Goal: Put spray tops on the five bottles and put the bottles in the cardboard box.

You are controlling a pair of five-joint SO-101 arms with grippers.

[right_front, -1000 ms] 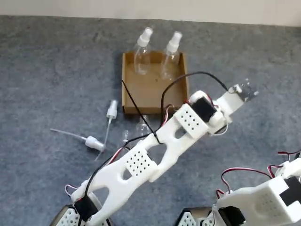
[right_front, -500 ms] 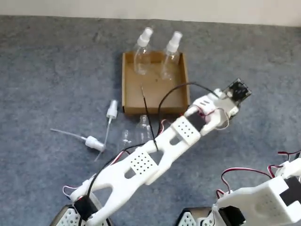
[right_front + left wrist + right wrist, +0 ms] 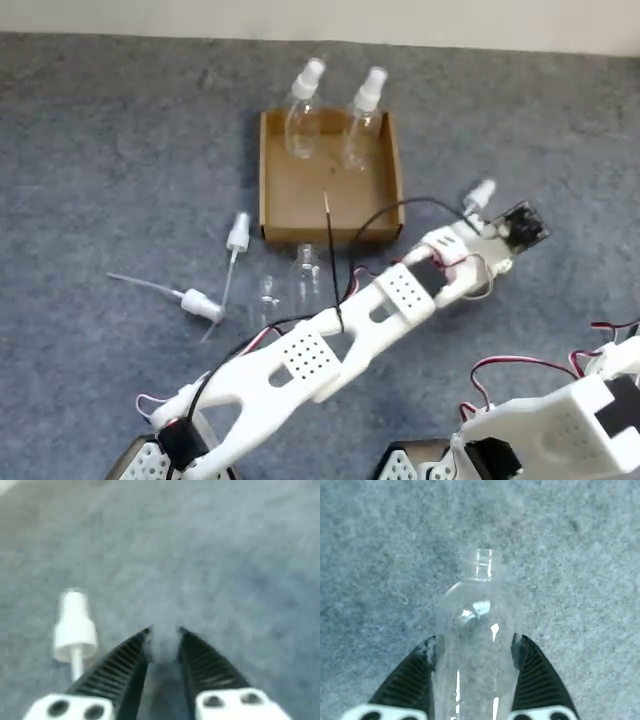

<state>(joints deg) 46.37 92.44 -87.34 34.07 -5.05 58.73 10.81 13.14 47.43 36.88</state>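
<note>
Change since a second ago: the left arm has drawn back and sunk beside the box's right wall, and a spray top that it covered now lies open to view.

- Left claw (image 3: pixel 164 630): released, fingers a narrow gap apart, nothing between them but grey carpet (image 3: pixel 120 140).
- Loose spray top (image 3: pixel 75 625): on the carpet just beside one finger, outside the gap. Its long axis runs roughly along the fingers, head away from the wrist and tube toward it. The left arm is much the nearer. The claw likely needs a sideways shift to straddle it.
- Right claw (image 3: pixel 476 641): clenched on an uncapped bottle (image 3: pixel 477 625), neck pointing away from the wrist. The right arm (image 3: pixel 560 430) is well apart, at the near right.
- Bottles, five: two capped bottles (image 3: pixel 300 105) standing at the far wall of the cardboard box (image 3: pixel 290 195); two open bottles (image 3: pixel 305 270) upright just outside its near wall; one in the right claw.
- Spray tops, five: two fitted, one by the left claw, and two spare tops (image 3: pixel 237 235) with long tubes left of the box.
</note>
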